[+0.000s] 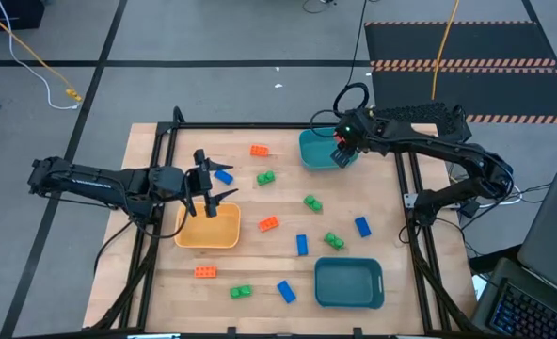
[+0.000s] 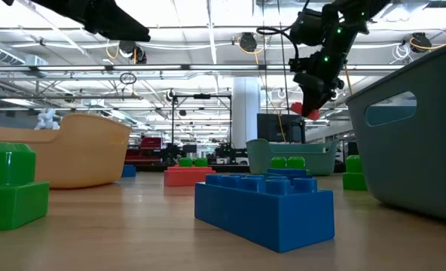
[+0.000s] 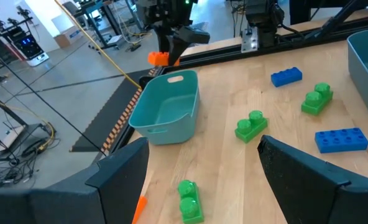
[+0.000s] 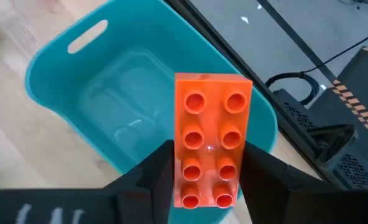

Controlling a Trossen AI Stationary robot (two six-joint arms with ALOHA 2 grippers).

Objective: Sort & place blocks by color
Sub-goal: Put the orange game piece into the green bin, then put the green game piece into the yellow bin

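- Blocks: orange block (image 4: 211,149) clamped in right end effector (image 4: 204,186) above teal tray (image 4: 97,99); lower end in plain view between fingers.
- Left end effector (image 1: 206,188): spread, empty, over yellow tray (image 1: 208,235).
- Table (image 1: 391,301): pale wood; other blocks scattered.

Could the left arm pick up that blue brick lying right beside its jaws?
Probably yes. The left gripper hangs open above the yellow tray's edge, and the blue brick lies loose on bare wood close by, with nothing over it. The right gripper, busy with an orange brick, is far away.

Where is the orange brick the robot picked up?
The orange brick is held in the right gripper, above the teal tray at the table's far edge, seen in the high view.
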